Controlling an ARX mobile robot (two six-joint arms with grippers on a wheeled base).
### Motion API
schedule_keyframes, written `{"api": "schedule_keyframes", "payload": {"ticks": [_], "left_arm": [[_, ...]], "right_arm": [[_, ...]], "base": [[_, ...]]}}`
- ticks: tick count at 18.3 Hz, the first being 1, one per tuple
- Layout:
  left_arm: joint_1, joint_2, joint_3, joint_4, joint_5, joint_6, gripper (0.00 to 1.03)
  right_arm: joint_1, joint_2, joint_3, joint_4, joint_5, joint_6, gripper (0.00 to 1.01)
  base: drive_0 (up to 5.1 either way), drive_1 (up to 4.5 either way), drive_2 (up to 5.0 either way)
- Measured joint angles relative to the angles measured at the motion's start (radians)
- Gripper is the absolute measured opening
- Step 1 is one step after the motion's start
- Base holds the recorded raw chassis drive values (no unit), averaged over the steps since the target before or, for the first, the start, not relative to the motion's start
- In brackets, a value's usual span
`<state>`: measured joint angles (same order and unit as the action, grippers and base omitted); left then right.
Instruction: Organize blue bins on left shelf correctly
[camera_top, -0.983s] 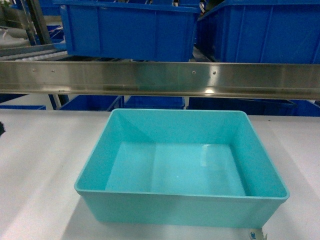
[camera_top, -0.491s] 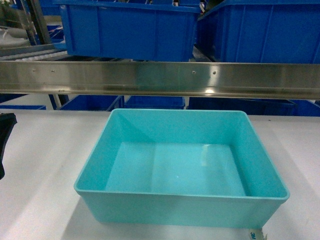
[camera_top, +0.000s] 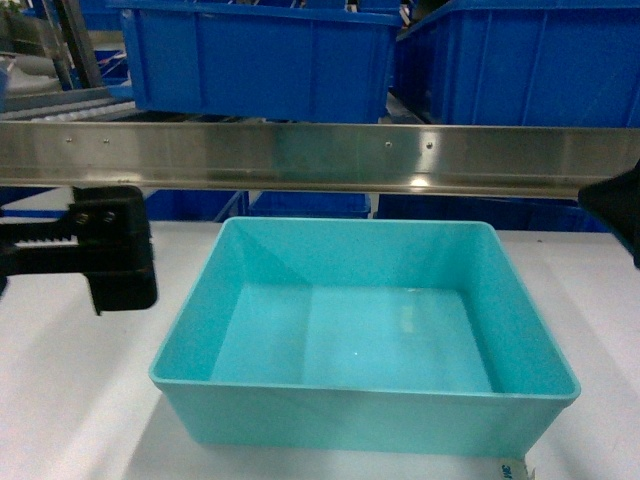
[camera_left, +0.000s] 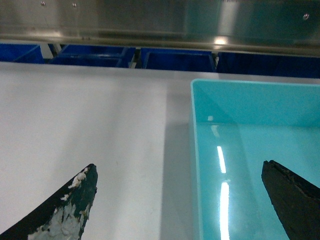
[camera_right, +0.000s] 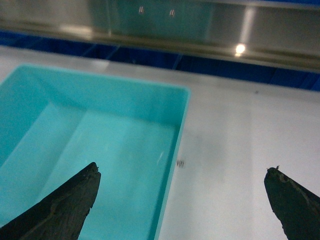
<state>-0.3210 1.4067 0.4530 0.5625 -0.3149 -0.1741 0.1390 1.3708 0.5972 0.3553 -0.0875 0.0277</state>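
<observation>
Orientation: turquoise bin (camera_top: 365, 335) stands upright, mouth up; long axis runs left to right across the head view, long walls parallel to the steel rail (camera_top: 320, 157)
Location: on the white tabletop (camera_top: 70, 400), centre foreground, just in front of and below the rail of the left shelf (camera_top: 70, 45)
Appearance: pale turquoise plastic, rectangular, smooth walls tapering inward to a flat floor, narrow flat rim, rounded corners; interior glossy with light streaks in the wrist views; nothing visible inside
Background stock: royal-blue bins (camera_top: 260, 60) on the tier above the rail, more of the same colour below it, all darker than the turquoise one
Left gripper (camera_left: 180, 200): jaws spread wide, straddling the bin's left wall, one finger over the tabletop, the other over the bin's interior; in the head view its black body sits just left of the bin, reaching in from the left edge
Right gripper (camera_right: 185, 200): jaws spread wide, straddling the bin's right wall, one finger over the interior, the other over the tabletop; only a dark tip shows at the head view's right edge
Contact: neither gripper visibly touches the bin
</observation>
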Motion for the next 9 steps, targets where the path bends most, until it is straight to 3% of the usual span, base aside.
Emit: {"api": "schedule_keyframes", "payload": {"ticks": [3,4,6,9], "left_arm": [[-0.034,0.09,0.033,0.004,-0.022,-0.057,0.98],[-0.045,0.116,0.043,0.008,-0.026,-0.066,0.98],[-0.039,0.129,0.044,-0.008,-0.057,-0.066,0.98],[-0.038,0.127,0.044,-0.008,-0.061,-0.066,0.98]], "right_arm": [[-0.008,0.061,0.018,-0.079,-0.087,-0.067,0.98],[-0.007,0.078,0.032,-0.072,-0.095,-0.093,0.98],[0.0,0.101,0.035,-0.032,-0.045,-0.132,0.98],[-0.001,0.1,0.035,-0.03,-0.044,-0.135,0.98]], "base": [[0.0,0.0,0.0],[0.0,0.0,0.0],[0.0,0.0,0.0],[0.0,0.0,0.0]]}}
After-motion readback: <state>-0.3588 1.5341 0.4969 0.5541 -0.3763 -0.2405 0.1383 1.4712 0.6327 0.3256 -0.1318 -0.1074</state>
